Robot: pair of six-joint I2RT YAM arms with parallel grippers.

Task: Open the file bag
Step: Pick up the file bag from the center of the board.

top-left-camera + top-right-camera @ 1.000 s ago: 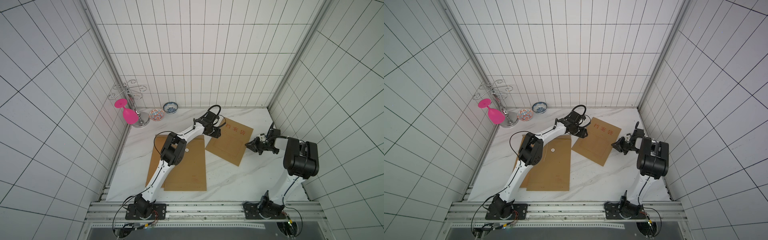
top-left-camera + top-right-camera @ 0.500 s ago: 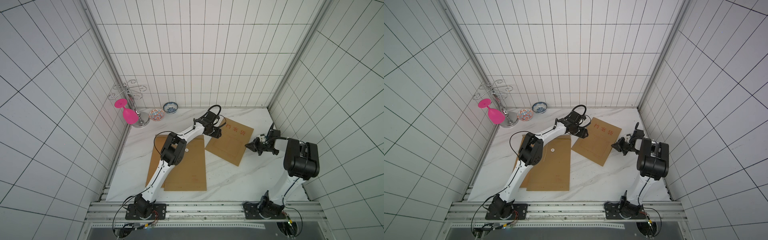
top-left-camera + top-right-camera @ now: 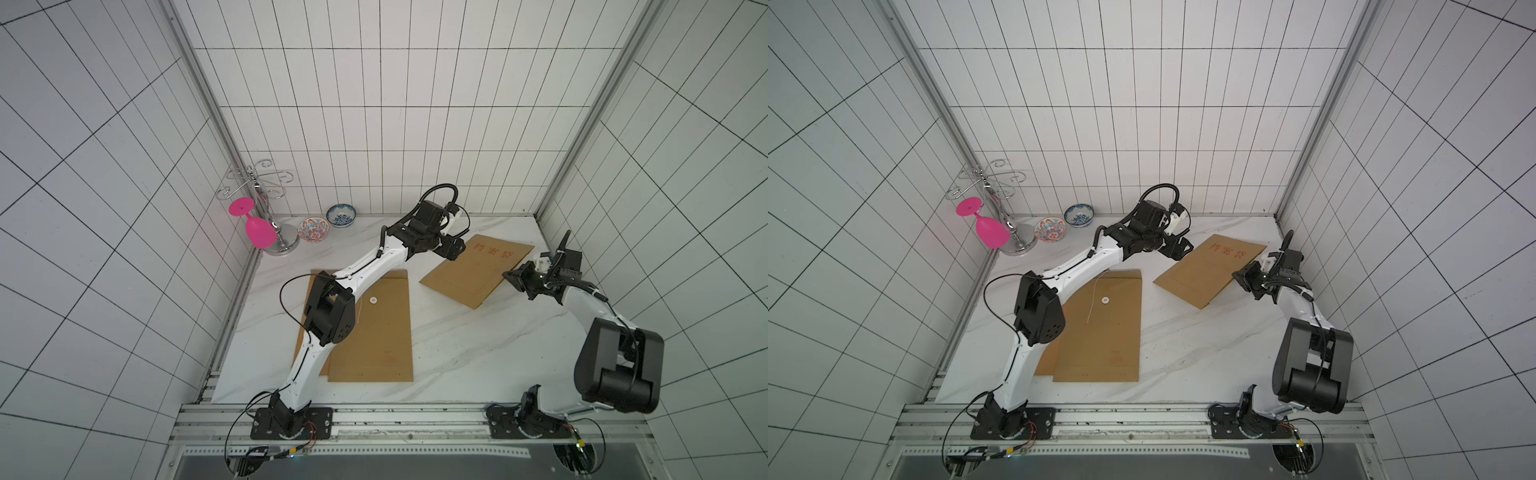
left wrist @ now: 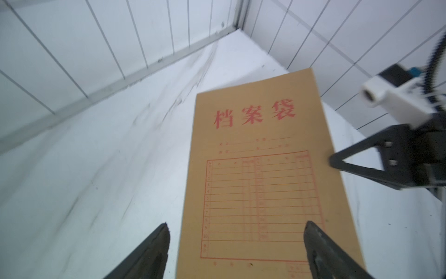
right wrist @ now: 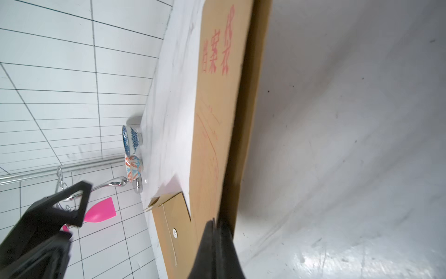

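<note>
A brown file bag (image 3: 478, 270) (image 3: 1208, 266) printed with red characters lies slanted at the back right of the table. My right gripper (image 3: 509, 275) (image 5: 214, 223) is shut on the file bag's (image 5: 217, 108) near right edge, which is raised off the marble. My left gripper (image 3: 453, 249) (image 4: 236, 225) hovers open over its opposite end, fingers wide apart above the printed form (image 4: 260, 183), holding nothing. A second brown file bag (image 3: 374, 332) (image 3: 1104, 332) with a white button and loose string lies flat under my left arm.
A chrome glass rack (image 3: 266, 208) with a hanging pink glass (image 3: 257, 232) stands in the back left corner. Next to it sit a red-patterned bowl (image 3: 313, 229) and a blue-patterned bowl (image 3: 340, 215). Tiled walls close in on three sides.
My left gripper has opened wider over the printed bag. My right gripper has closed on the bag's edge.
</note>
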